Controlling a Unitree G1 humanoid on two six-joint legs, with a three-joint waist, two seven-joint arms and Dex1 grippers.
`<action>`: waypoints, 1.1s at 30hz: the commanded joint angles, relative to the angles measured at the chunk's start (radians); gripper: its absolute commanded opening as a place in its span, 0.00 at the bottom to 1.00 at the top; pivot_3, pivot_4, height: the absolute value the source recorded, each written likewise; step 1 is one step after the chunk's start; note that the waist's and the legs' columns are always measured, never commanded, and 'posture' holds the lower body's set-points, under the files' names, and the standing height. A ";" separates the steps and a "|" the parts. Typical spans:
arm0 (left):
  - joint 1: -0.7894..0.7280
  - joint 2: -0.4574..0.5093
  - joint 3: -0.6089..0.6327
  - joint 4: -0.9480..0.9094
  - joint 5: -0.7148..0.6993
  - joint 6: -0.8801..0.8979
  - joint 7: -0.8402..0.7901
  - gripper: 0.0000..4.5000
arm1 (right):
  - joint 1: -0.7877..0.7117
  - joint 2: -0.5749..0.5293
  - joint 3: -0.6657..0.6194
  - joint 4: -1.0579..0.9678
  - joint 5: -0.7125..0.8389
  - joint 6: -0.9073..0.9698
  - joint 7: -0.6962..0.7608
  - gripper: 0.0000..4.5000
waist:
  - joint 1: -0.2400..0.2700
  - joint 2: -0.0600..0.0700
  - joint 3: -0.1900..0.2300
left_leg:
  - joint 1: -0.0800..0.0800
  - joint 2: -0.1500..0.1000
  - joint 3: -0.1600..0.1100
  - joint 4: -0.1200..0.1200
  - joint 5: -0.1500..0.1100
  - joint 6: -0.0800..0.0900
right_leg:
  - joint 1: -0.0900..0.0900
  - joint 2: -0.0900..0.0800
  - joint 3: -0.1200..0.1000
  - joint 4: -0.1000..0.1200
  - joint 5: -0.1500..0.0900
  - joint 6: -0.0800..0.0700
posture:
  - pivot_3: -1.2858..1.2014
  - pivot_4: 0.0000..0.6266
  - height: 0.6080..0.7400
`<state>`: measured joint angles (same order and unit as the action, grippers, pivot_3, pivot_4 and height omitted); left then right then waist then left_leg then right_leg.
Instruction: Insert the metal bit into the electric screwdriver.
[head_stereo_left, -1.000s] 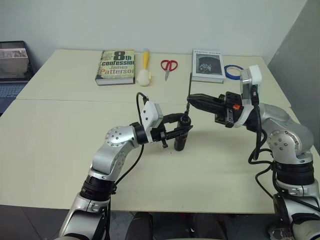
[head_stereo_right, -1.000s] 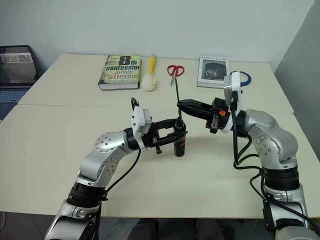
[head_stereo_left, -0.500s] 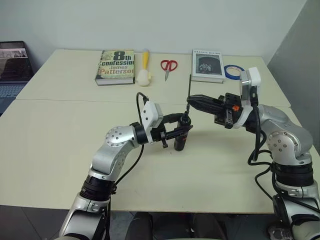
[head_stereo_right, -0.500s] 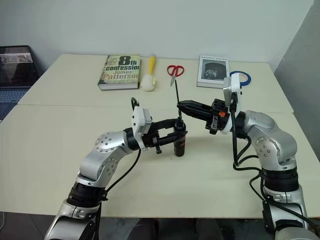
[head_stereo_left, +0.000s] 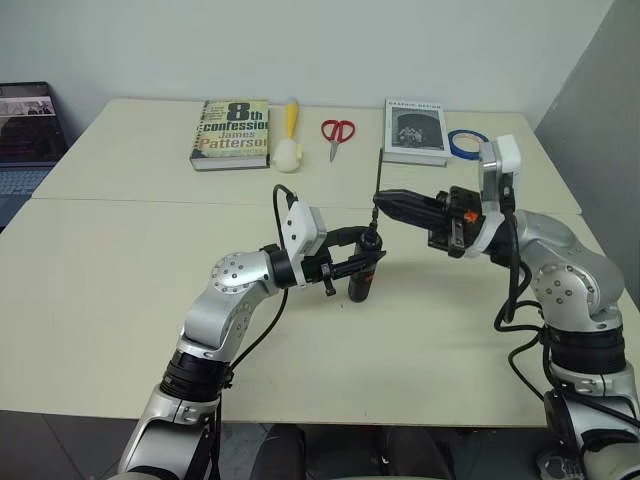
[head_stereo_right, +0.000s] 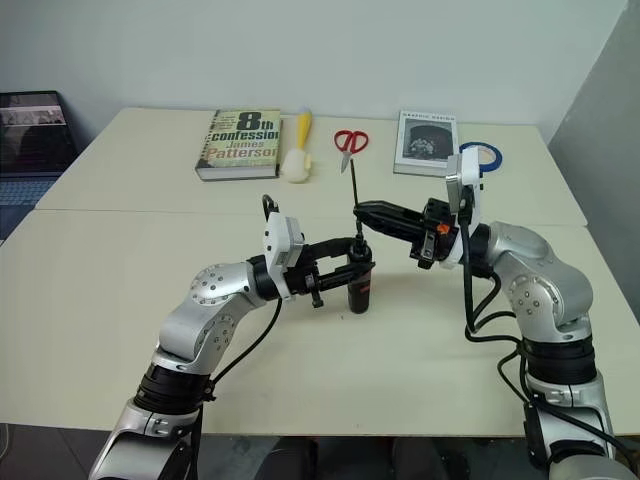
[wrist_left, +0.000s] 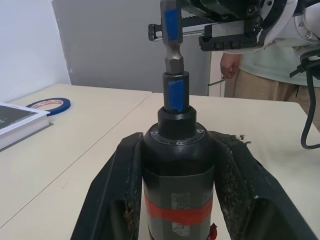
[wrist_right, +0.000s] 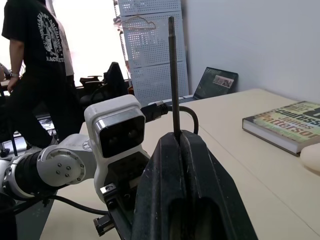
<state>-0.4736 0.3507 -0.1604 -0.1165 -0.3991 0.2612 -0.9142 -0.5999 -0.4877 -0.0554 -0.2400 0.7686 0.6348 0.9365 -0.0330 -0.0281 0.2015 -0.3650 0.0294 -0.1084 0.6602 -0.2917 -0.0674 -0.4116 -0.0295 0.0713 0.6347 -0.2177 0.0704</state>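
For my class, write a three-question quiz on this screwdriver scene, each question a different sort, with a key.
1. True or false: the left gripper holds the screwdriver upright on the table.
2. Which gripper holds the bit? A. left B. right C. neither
3. Fill in: at the table's far edge, the scissors lie between the yellow brush and a ____.

Key
1. True; its fingers clamp the body, tip up.
2. B; the right gripper is shut on it, with the bit's lower end at the screwdriver's tip.
3. Book; the white book, with blue tape beyond it.
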 joint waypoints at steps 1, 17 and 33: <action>-0.005 0.015 -0.001 -0.008 0.012 0.008 -0.004 0.36 | 0.007 -0.003 -0.001 -0.046 0.008 -0.012 0.003 0.00 | 0.000 0.000 0.000 | 0.000 0.000 0.000 0.000 0.000 0.000 | 0.000 0.000 0.000 0.000 0.000 0.000 | 0.52 0.24 1.00; -0.003 0.015 -0.002 -0.008 0.015 0.004 -0.012 0.36 | 0.007 -0.032 0.009 -0.039 -0.001 0.003 0.007 0.00 | 0.000 0.000 0.000 | 0.000 0.000 0.000 0.000 0.000 0.000 | 0.001 0.000 0.000 -0.002 0.000 0.000 | 0.52 0.24 1.00; -0.004 0.012 -0.009 -0.003 0.019 -0.003 -0.015 0.36 | -0.001 -0.071 0.004 -0.033 -0.008 0.011 0.021 0.51 | 0.000 0.000 0.000 | -0.001 0.000 0.000 -0.001 0.000 0.000 | 0.001 0.000 0.000 -0.005 0.001 0.001 | 0.52 0.24 1.00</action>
<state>-0.4756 0.3540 -0.1624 -0.1163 -0.3974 0.2565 -0.9285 -0.5799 -0.5426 -0.0303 -0.2513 0.7473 0.6461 0.9454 -0.0326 -0.0281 0.2015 -0.3656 0.0295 -0.1084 0.6596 -0.2917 -0.0673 -0.4103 -0.0295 0.0713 0.6299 -0.2172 0.0712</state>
